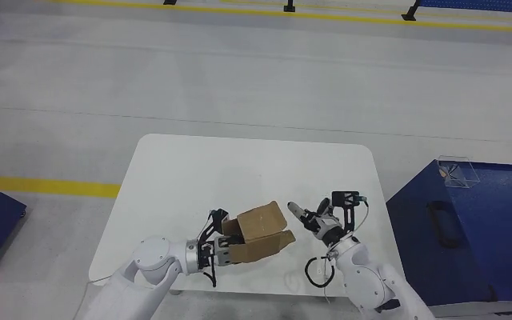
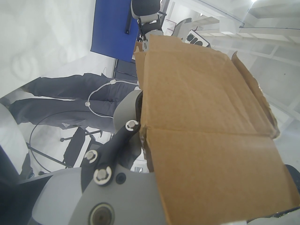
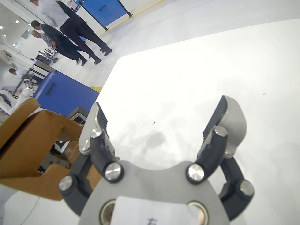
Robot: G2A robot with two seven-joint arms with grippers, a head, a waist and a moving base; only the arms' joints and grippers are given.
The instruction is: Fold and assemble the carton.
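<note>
Here's the carton [image 1: 258, 232], brown and only half formed, held over the near edge of the white worktop [image 1: 240, 168], right between the two arms. The left end effector [image 1: 222, 244] has it clamped at its left end. From the left wrist view a broad carton panel [image 2: 199, 108] runs across in front, creased, with a ragged flap edge along one side and one grey finger [image 2: 127, 111] pressed at the panel's border. The carton hangs clear above the worktop.

Over on the other side, the right end effector [image 1: 308, 212] sits just beside the carton's right corner. The right wrist view shows that end effector [image 3: 161, 108] spread wide, ribbed pads apart, nothing between them, bare worktop [image 3: 187, 71] beyond. The carton [image 3: 28, 146] shows off to one side of it, flaps loose and gaping, close to one finger [image 3: 98, 118]; contact is too close to call.
</note>
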